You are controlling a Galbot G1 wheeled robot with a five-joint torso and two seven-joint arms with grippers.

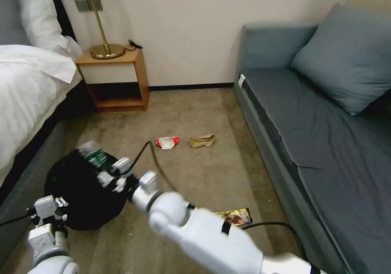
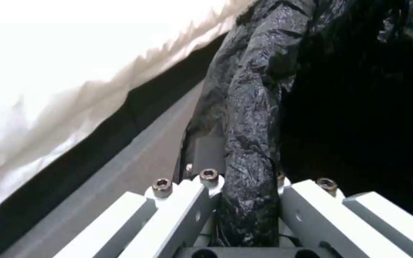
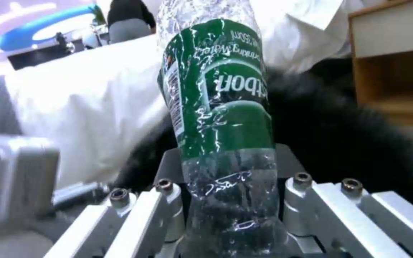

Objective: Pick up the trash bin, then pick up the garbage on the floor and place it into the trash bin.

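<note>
One bottle over one bin; three scraps on the floor.
Right gripper (image 3: pixel 230 200) fingers clamp the clear bottle (image 3: pixel 218 107) above the trash bin (image 1: pixel 79 192), whose rim the left gripper (image 2: pixel 247 200) fingers pinch. Floor: red-and-white wrapper (image 1: pixel 167 142), tan paper bag (image 1: pixel 202 141), foil wrapper (image 1: pixel 235 216).

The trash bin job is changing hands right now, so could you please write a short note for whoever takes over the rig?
Left tool: shut on the trash bin's bag-covered rim, beside the bed.
Right tool: shut on the bottle, held over the bin's black bag.
On the carpet: red-and-white wrapper, tan paper bag, foil snack wrapper by the right arm.
Done: bin in hand, bottle picked up.
Left: release the bottle into the bin, then collect the three remaining items.
</note>
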